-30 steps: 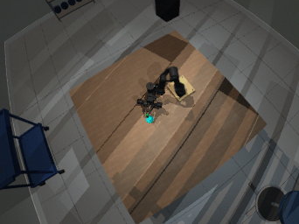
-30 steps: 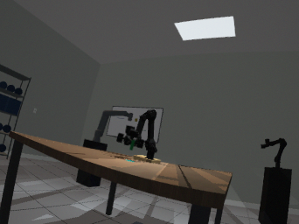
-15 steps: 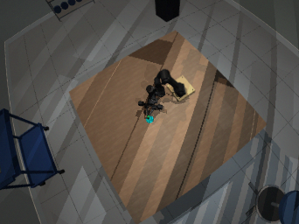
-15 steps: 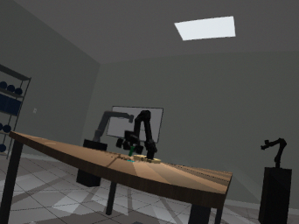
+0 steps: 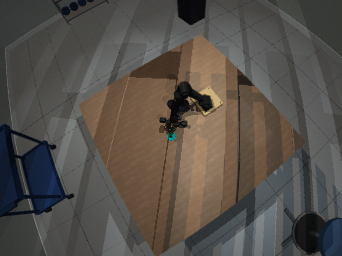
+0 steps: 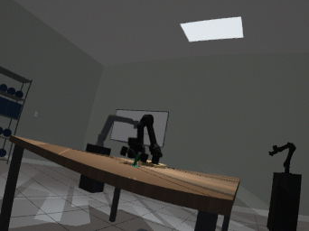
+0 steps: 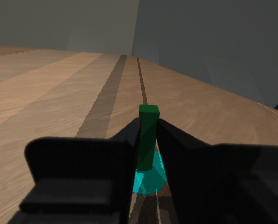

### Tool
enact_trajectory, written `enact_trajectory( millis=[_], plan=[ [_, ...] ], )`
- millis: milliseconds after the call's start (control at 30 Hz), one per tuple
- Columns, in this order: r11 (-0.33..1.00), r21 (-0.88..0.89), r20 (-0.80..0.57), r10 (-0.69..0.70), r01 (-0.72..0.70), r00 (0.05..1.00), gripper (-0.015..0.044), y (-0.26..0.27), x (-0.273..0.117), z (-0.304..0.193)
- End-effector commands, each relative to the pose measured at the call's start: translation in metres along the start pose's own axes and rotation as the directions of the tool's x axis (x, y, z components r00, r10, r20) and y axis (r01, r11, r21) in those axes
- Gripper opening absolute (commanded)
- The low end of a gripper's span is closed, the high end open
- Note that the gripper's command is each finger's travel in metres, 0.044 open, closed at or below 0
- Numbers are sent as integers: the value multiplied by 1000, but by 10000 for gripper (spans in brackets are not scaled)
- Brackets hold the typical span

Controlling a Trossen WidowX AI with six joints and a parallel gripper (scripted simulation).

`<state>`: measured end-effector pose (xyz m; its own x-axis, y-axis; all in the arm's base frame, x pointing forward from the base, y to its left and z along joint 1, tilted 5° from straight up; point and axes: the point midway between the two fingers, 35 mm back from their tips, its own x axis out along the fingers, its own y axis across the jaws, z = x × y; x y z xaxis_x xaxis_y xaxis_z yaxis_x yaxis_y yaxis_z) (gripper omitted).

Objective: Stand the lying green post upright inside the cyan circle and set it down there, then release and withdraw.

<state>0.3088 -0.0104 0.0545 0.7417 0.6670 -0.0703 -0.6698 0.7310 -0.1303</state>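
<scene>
Wood table (image 7: pixel 60 85): green post (image 7: pixel 148 135) clamped in pincer (image 7: pixel 148 150), over cyan circle (image 7: pixel 150 180).

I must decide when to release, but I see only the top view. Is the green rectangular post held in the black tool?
Observer: Yes. In the wrist view the tool is shut on the green rectangular post.
Operator: Where is the flat cyan circle?
Observer: In the wrist view, the flat cyan circle lies directly under the post's lower end.
Operator: Does it touch the table?
Observer: The exterior view shows it low over the wooden table; contact is unclear.
</scene>
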Motion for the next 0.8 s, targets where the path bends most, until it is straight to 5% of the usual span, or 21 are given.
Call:
enact_trajectory(
  millis=[0, 100, 567, 767],
  plan=[
    [1000, 0, -4, -2, 2, 1000, 23, 1, 0, -3],
    [1000, 0, -4, -2, 2, 1000, 23, 1, 0, -3],
    [1000, 0, -4, -2, 2, 1000, 390, 1, 0, -3],
    [1000, 26, 11, -9, 9, 1000, 400, -5, -2, 14]
  ],
)
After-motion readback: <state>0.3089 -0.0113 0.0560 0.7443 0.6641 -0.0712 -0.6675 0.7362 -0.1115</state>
